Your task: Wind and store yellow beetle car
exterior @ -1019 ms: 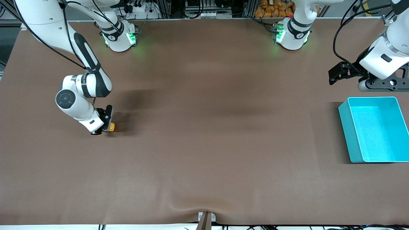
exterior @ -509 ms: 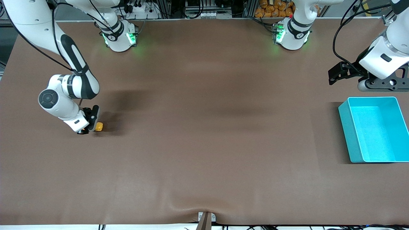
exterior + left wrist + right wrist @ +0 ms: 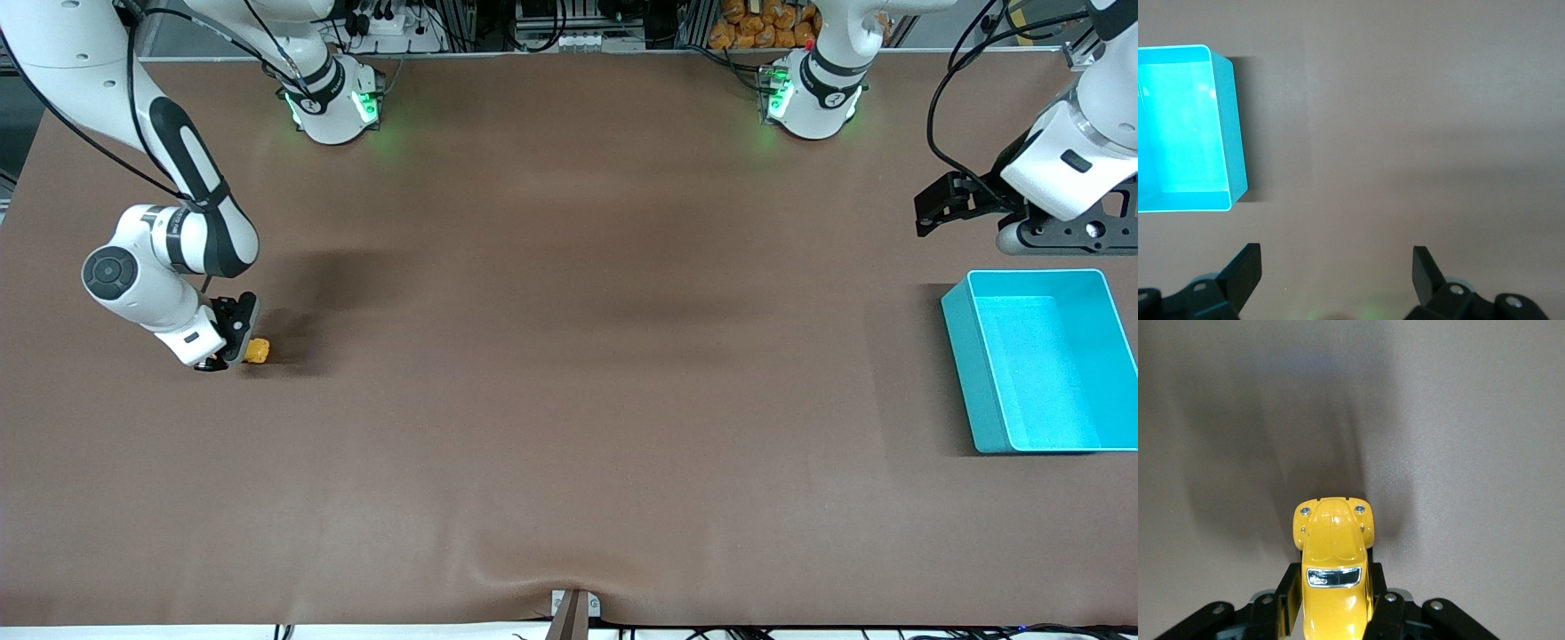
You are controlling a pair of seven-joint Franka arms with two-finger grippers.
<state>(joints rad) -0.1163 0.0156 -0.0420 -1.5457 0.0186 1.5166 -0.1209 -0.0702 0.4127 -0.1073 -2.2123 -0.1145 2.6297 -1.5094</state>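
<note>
The yellow beetle car (image 3: 257,351) is on the brown table near the right arm's end, held at its sides by my right gripper (image 3: 233,348), which is shut on it. In the right wrist view the car (image 3: 1333,570) sits between the black fingers (image 3: 1286,597) with its rounded nose pointing away. My left gripper (image 3: 929,213) is open and empty, hovering by the table's edge at the left arm's end. In the left wrist view its fingers (image 3: 1245,270) stand wide apart over bare table.
A teal bin (image 3: 960,356) stands open and empty at the left arm's end, nearer the front camera than the left gripper; it also shows in the left wrist view (image 3: 1231,133). The brown mat (image 3: 569,356) covers the table between car and bin.
My right gripper has dragged the car along the table toward the right arm's end. The left arm has not moved.
</note>
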